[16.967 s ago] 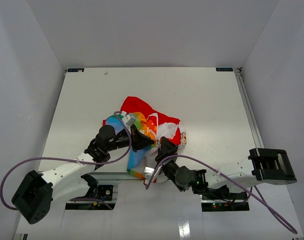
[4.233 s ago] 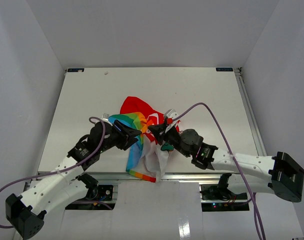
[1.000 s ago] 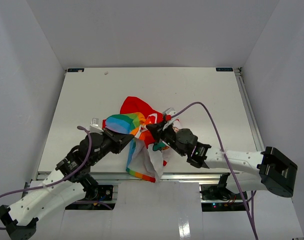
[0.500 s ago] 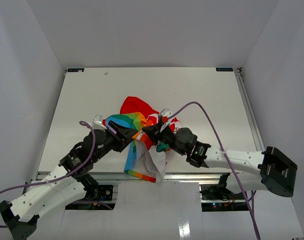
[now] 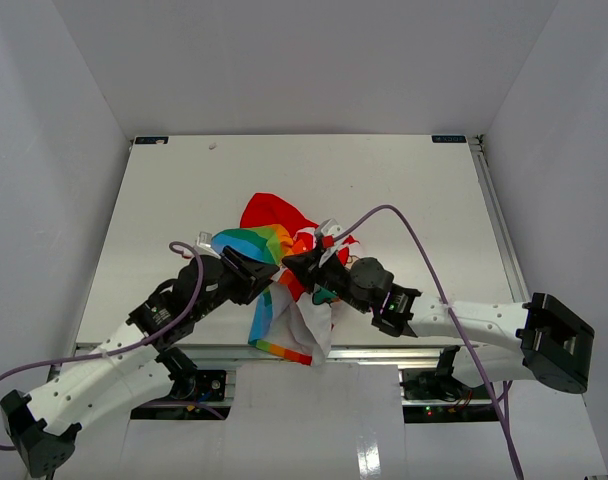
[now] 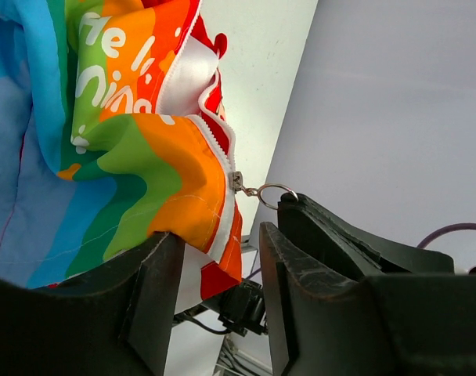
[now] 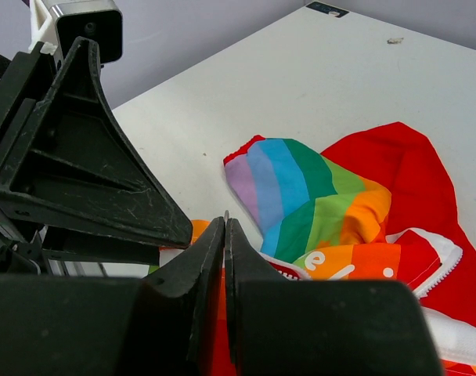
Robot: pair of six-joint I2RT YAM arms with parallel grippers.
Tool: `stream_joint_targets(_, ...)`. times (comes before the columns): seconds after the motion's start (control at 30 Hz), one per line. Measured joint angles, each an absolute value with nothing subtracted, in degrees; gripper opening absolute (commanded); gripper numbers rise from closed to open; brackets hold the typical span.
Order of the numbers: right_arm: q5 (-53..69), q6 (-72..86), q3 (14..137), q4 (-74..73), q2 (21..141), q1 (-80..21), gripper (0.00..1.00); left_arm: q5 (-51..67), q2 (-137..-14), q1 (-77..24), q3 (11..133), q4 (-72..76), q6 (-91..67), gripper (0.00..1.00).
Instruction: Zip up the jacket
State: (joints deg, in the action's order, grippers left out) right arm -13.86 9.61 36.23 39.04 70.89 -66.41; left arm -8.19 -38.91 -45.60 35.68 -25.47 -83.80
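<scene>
The jacket (image 5: 267, 216) lies bunched on the counter (image 5: 404, 200), in the middle of its width and toward the near side. Its red part is spread farthest back, a rainbow-striped panel (image 5: 246, 243) is raised at the jacket's left, and a white part (image 5: 302, 322) hangs over the counter's near edge.

In the left wrist view the striped panel bears white lettering. A row of zipper teeth (image 6: 216, 143) runs down its edge to a metal slider (image 6: 236, 182) with a ring pull (image 6: 278, 196).

The left tool (image 6: 226, 227) sits at the jacket's left side with its fingers (image 6: 148, 301) standing apart. The panel's orange and red edge hangs in the gap between them, and a strip of background shows beside the fabric. The ring pull sits right at the tips of the right tool.

The right tool (image 7: 225, 222) reaches into the jacket from its right side. Its fingers are pressed together with only a thin slit between them, and the ring pull is held at their tips. Its tips stand just beside the left tool, above the jacket's folds.

A purple cable (image 5: 404, 225) arcs over the counter to the right of the jacket.
</scene>
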Motion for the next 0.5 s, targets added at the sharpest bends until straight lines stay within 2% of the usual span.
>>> stream_joint_targets(0.13,-14.2,9.6,36.2,39.4,70.9,-66.6,0.08,-8.4,-39.3,-45.6,35.7,-25.6,-85.2,0.36)
stream_joint_targets(0.2,-14.3,9.7,36.2,39.8,70.9,-66.8,0.08,-8.6,-40.0,-45.6,35.7,-25.5,-85.9,0.21)
stream_joint_targets(0.23,-14.2,9.7,36.2,40.0,70.9,-66.9,0.08,-8.6,-40.6,-45.6,35.7,-25.4,-86.2,0.19)
stream_joint_targets(0.3,-14.3,9.9,36.2,40.6,70.9,-67.3,0.08,-8.6,-41.7,-45.6,35.7,-25.2,-86.6,0.0)
stream_joint_targets(0.5,-15.4,10.4,34.1,43.0,71.0,-68.0,0.08,-9.5,-41.2,-45.6,35.3,-24.5,-87.3,0.0)
